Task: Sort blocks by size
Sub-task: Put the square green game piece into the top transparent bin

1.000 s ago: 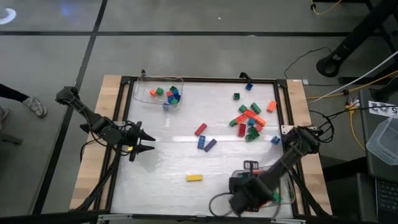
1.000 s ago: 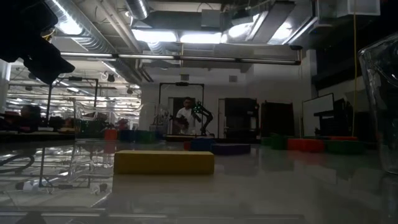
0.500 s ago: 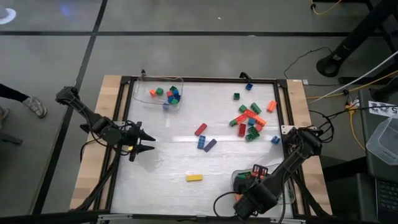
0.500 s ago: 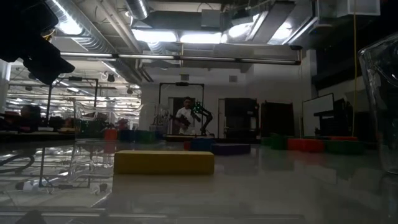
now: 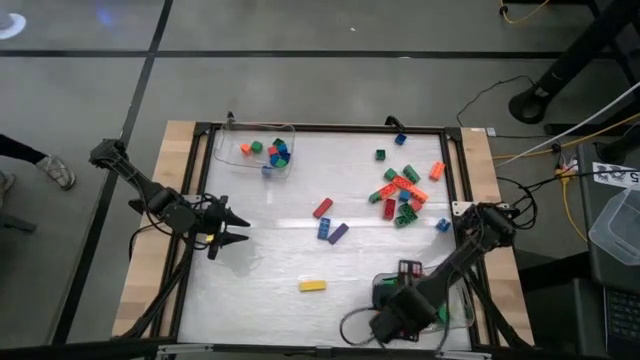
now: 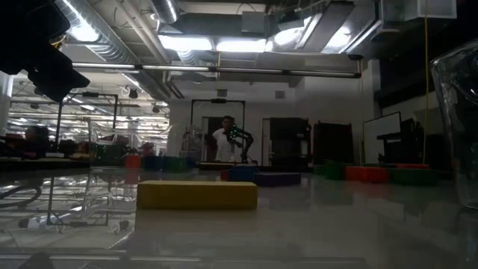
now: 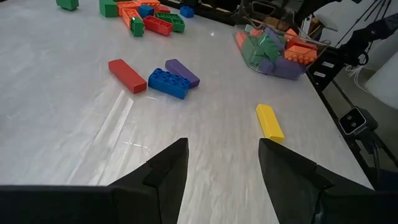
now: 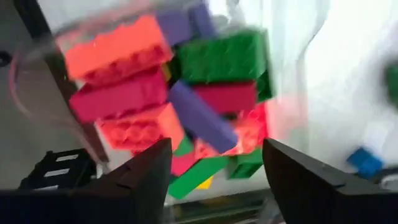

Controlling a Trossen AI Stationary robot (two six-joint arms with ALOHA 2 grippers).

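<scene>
The right gripper, fingers spread and holding nothing, hangs over the tray of long blocks; the left gripper waits open.

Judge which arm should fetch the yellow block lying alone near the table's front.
Probably the left. Its open hand already faces the yellow block across bare table, while the right hand, open, hangs over the clear tray of long blocks.

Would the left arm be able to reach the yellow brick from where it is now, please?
Probably yes. The left gripper hangs with open fingers over bare table, and the yellow brick lies alone ahead of it, with nothing between them. The right gripper is over the tray of bricks.
</scene>
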